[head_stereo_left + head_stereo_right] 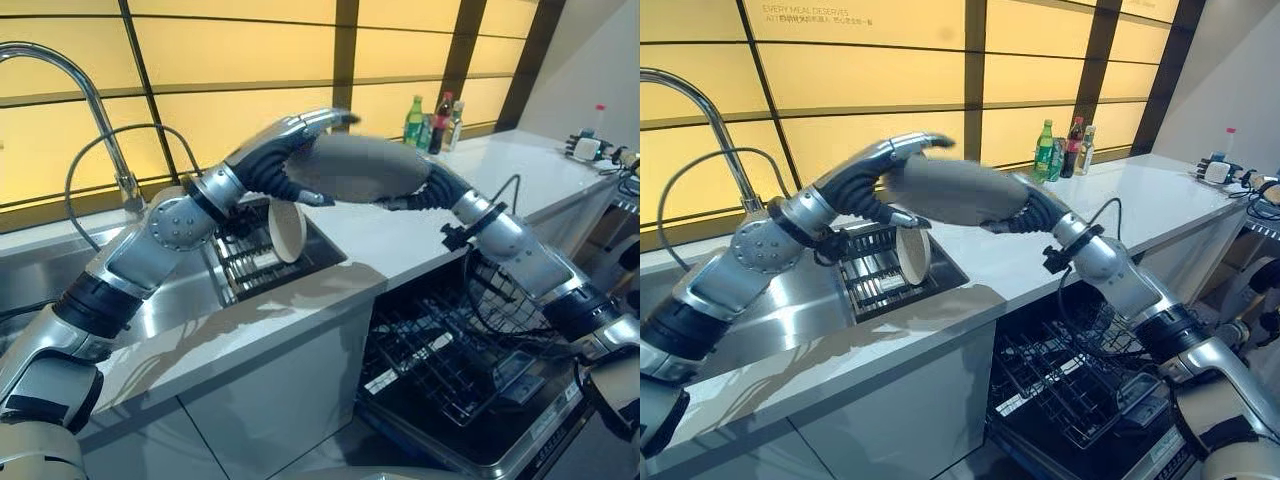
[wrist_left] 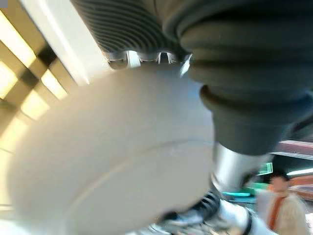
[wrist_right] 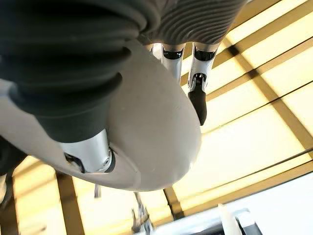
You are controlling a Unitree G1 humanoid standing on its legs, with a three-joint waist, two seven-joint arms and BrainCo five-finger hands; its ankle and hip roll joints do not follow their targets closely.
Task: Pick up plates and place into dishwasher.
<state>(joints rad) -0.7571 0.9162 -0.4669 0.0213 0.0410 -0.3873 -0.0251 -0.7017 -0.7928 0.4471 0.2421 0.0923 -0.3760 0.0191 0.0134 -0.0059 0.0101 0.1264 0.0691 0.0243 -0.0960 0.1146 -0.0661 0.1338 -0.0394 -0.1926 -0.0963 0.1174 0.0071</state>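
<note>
The left hand [image 1: 285, 150] and the right hand [image 1: 425, 190] both hold one grey plate [image 1: 355, 168] up in the air, the right hand's fingers curled round its rim, the left hand's opening to let go. Down at about 7 o'clock from it, another plate [image 1: 287, 231] stands on edge in the sink rack [image 1: 245, 262]. At about 5 o'clock the dishwasher [image 1: 450, 370] stands open.

Plate [image 1: 352, 167] above counter [image 1: 400, 240], between hands
</note>
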